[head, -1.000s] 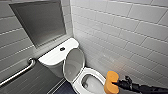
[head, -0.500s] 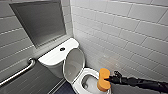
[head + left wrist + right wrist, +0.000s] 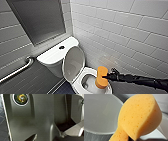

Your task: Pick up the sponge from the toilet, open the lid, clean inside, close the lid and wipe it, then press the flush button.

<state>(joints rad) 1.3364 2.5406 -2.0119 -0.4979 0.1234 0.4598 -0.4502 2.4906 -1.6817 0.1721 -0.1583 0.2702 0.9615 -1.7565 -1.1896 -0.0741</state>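
My right pincer is clamped on the sponge, gripping the orange foam block at its waist so that the foam bulges out above and below the grip. My right arm reaches in low across the tiled wall to get there. The sponge stands on end over the far side of the toilet, its lower end dipping towards the open bowl; whether it touches the ceramic I cannot tell.

The lid is raised and stands nearly upright, leaning back against the tank. The flush button sits dark and round in the middle of the tank top, well apart from the sponge. A metal grab bar runs along the grey wall on the other side of the tank.

From my right wrist, the sponge looms close and porous, with the pale inner face of the lid behind it.

My left pincer I cannot make out well enough to tell how it stands.
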